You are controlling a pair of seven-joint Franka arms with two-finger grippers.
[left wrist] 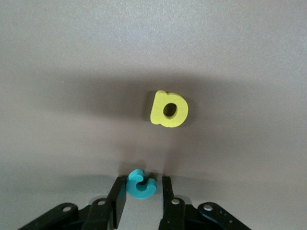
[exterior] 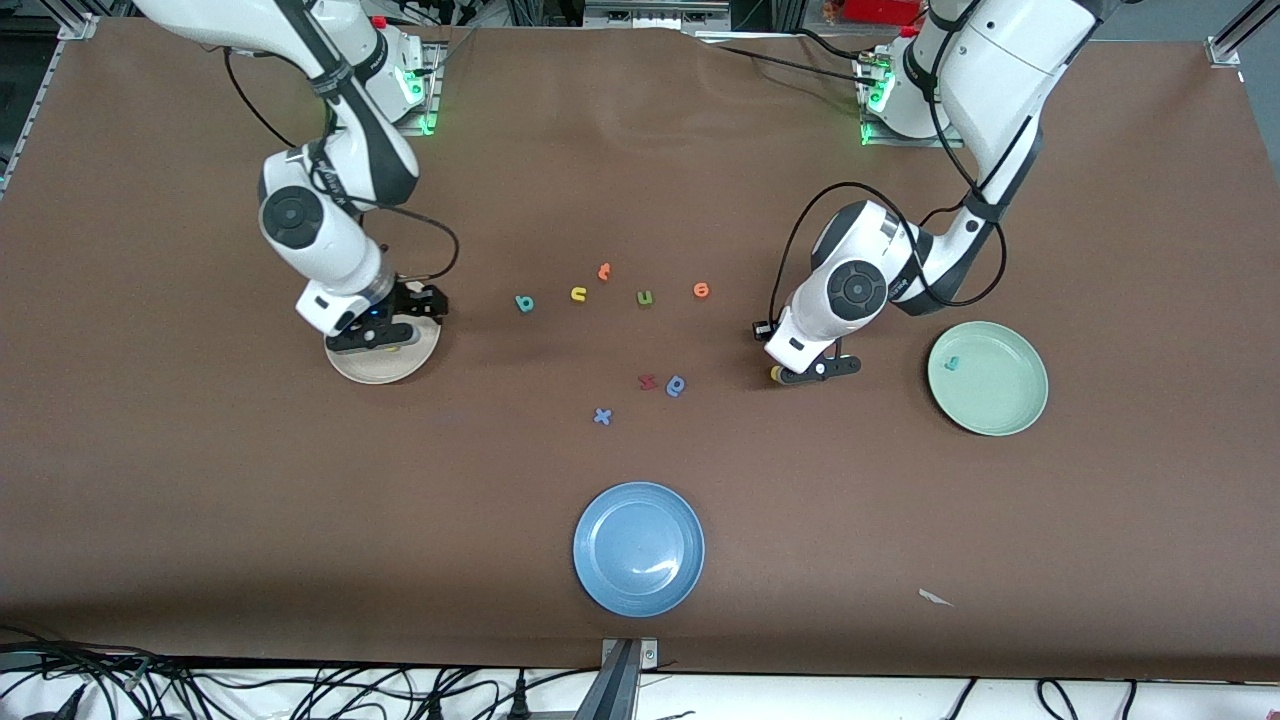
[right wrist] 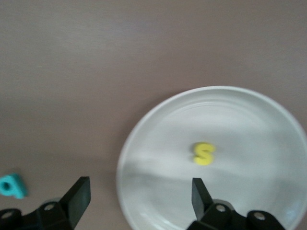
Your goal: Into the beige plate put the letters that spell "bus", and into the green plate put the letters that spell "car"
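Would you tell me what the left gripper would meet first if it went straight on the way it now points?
Probably the table: the left gripper points down, closing on the teal "c"; the yellow "a" lies just ahead.

the "s" (right wrist: 204, 153) lies in the beige plate (exterior: 412, 365). the "r" (exterior: 954, 362) lies in the green plate (exterior: 1010, 410).

A brown cloth-covered table (exterior: 200, 480) carries a round blue plate (exterior: 639, 548) nearest the front camera. Farther than it lie small foam letters (exterior: 644, 297), a beige plate (exterior: 385, 365) and a pale green plate (exterior: 988, 378).
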